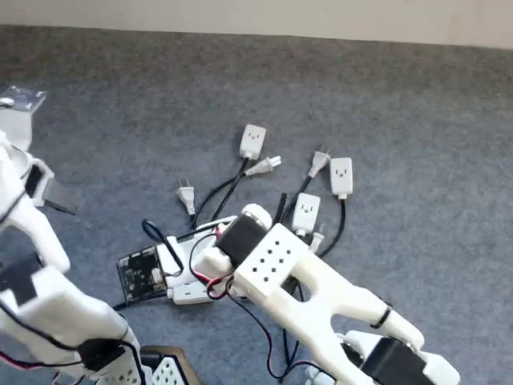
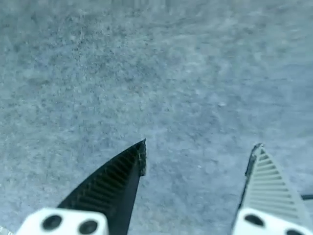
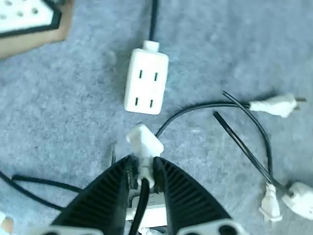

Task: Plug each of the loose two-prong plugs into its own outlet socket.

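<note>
step in hand: right gripper (image 3: 143,161) pinches white plug (image 3: 144,139) mid-mat, near but apart from socket block (image 3: 145,82); next: align prongs w/ slots & push in; left gripper (image 2: 199,144) spread over bare mat.

Prob. robotics lab: bare circuit board (image 1: 142,273), grey carpet (image 1: 401,96).

The table covering (image 1: 417,96) is grey cloth, matt, with a rough, felt-like pile. The outlet socket (image 3: 145,83) and the clamped plug (image 3: 144,139) are smooth white plastic with a slight sheen. The loose plug (image 3: 276,104) carries bare metal prongs (image 3: 299,100). The cables (image 3: 195,107) have a smooth black jacket, probably rubber or vinyl. The left gripper (image 2: 200,147) has one black finger (image 2: 115,183) and one white finger (image 2: 269,178), both ribbed matt plastic. The right gripper (image 3: 144,161) has black ribbed fingers (image 3: 107,191). The arm shell (image 1: 321,289) is matt white plastic.
</note>
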Controlling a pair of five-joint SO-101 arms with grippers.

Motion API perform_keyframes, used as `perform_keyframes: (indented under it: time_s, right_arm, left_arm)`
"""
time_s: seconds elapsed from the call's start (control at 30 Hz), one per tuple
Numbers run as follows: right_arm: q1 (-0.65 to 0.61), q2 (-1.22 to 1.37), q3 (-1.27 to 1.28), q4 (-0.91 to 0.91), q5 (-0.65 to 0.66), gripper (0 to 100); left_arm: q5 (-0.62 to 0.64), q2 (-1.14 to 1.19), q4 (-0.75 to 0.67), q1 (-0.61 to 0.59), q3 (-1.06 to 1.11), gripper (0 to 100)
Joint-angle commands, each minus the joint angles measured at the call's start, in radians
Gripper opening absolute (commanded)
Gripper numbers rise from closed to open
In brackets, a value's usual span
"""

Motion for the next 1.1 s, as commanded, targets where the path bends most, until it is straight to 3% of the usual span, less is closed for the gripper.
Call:
perform_keyframes:
  time_s: [0.0,0.87,1.07]
  right_arm:
    - [-0.031,0.030,-0.058,0.005,0.052,0.5]
    - [-0.056,0.116,-0.082,-0.087,0.226,0.5]
    - [-0.047,0.116,-0.038,-0.183,0.229,0.6]
  left_arm:
    - [-0.029,0.122,0.008,-0.027,-0.139,33]
    - [-0.028,0.234,-0.028,-0.028,-0.197,33]
    - [-0.028,0.234,-0.028,-0.035,-0.197,33]
